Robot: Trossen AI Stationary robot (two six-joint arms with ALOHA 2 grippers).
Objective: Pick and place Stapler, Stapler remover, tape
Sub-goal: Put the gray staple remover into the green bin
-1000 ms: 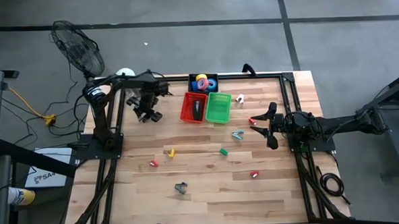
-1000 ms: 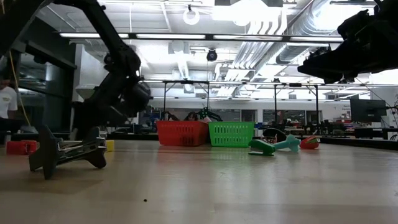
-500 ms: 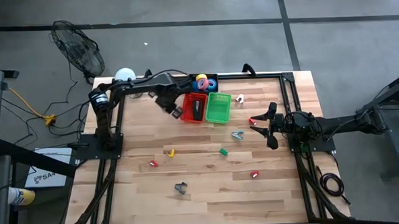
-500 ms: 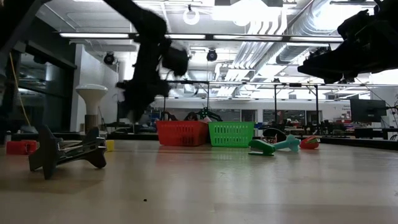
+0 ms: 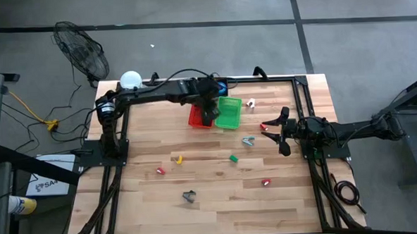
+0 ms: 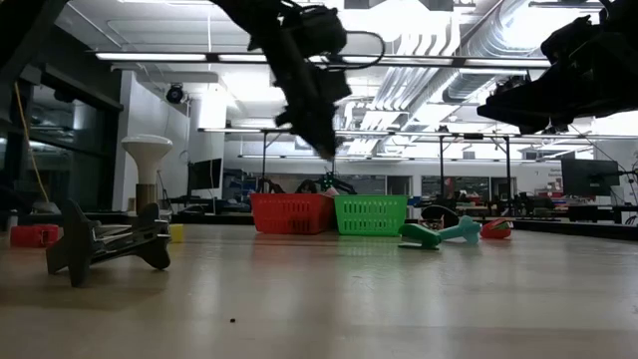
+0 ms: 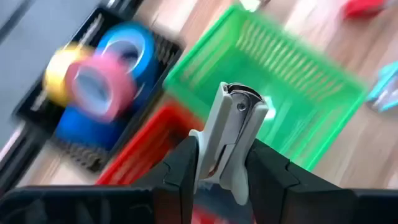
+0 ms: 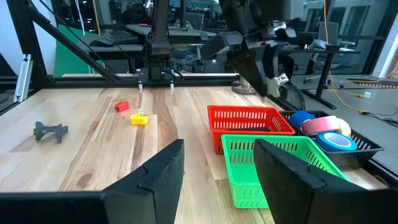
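Observation:
My left gripper (image 7: pixel 222 167) hangs above the red basket (image 5: pixel 194 118) and the green basket (image 5: pixel 230 114), shut on a grey-white staple remover (image 7: pixel 231 127). In the low view it (image 6: pixel 324 140) points down, well above the baskets. The tape rolls, pink (image 7: pixel 99 84), blue (image 7: pixel 129 48) and yellow (image 7: pixel 57 73), lie in a black tray (image 8: pixel 357 149) at the table's far edge. The stapler is hidden: the left arm covers the middle of the red basket. My right gripper (image 5: pixel 280 131) waits open near the table's right edge, its fingers (image 8: pixel 163 174) wide apart. My left gripper pinches the staple remover between its two fingers, on the two sides of its lower half (image 7: pixel 214 160). The rounded end (image 7: pixel 244 99) sticks out past the fingertips. The fingers come from above, pointing down. The remover is lifted clear, over the place where the red and green baskets meet.
A dark claw piece (image 5: pixel 189 195) lies toward the near edge and a teal one (image 5: pixel 247 140) lies left of the right gripper. Small red (image 5: pixel 266 182), yellow (image 5: pixel 178 159) and green (image 5: pixel 233 157) pieces are scattered mid-table. A white lamp (image 5: pixel 128 79) stands at the far left corner.
My left gripper has swung along the far edge from the table's far left toward the right. It has also risen, and it now hangs above the red and green baskets. The right arm has kept still.

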